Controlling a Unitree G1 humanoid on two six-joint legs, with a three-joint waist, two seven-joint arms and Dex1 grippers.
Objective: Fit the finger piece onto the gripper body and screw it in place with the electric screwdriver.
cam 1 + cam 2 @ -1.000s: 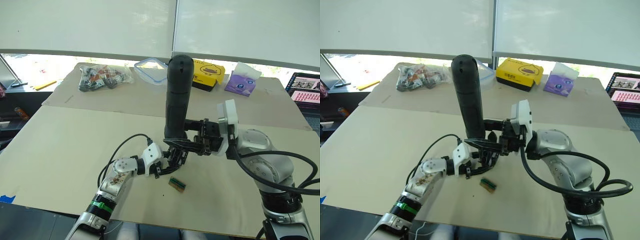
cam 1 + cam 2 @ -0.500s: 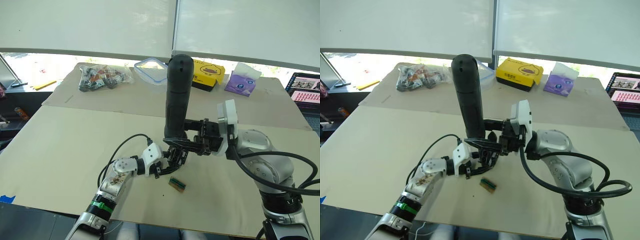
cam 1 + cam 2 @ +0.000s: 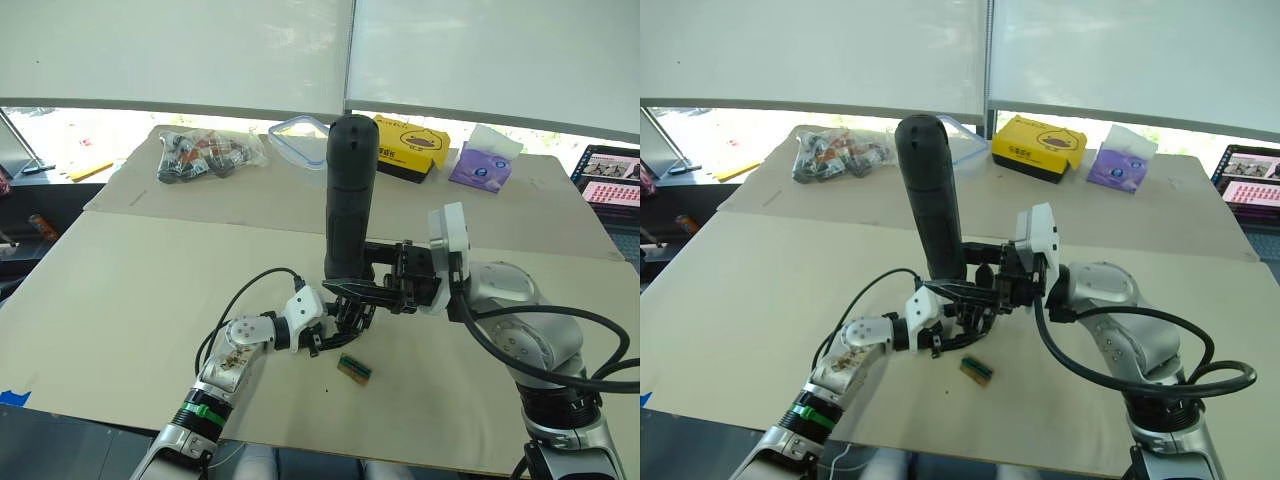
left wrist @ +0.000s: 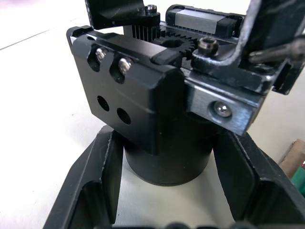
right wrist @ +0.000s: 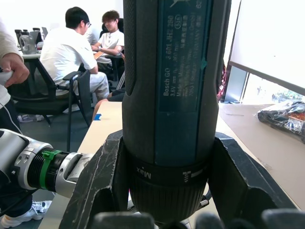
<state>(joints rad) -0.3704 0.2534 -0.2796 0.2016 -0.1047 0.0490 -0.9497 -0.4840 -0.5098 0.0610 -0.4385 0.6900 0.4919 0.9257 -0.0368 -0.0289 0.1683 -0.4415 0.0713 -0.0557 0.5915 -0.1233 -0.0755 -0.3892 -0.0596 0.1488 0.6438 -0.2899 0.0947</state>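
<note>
Head cameras: over a tan tabletop [image 3: 120,290], the right pincer [image 3: 352,290] is clamped around the lower end of the electric screwdriver [image 3: 349,195], which stands nearly upright with its rounded end uppermost. Directly below, the left pincer [image 3: 338,325] grips the gripper body [image 3: 350,318], which rests on the tabletop near the front edge. A small green-and-brown block [image 3: 354,368] lies on the surface just in front of them. Along the far side sit a clear bag of parts [image 3: 205,154], a clear plastic container [image 3: 303,140], a yellow box [image 3: 415,148] and a purple tissue pack [image 3: 483,162].

Left wrist camera: the left pincer's two black fingers [image 4: 97,183] flank the round base of the gripper body [image 4: 167,157], pressing it from both sides. The blocky mechanism on top shows screw heads, gear teeth and a metal rail. A thin metal shaft [image 4: 279,51] reaches in over the mechanism at the frame's edge; whether the finger piece is seated there cannot be told. A corner of the green-and-brown block [image 4: 296,164] shows beside the base.

Right wrist camera: the right pincer's fingers [image 5: 102,181] hold the electric screwdriver [image 5: 174,95] at its collar. Beyond it, the left arm's wrist [image 5: 43,169] with a green ring, and people seated at desks [image 5: 71,52].
</note>
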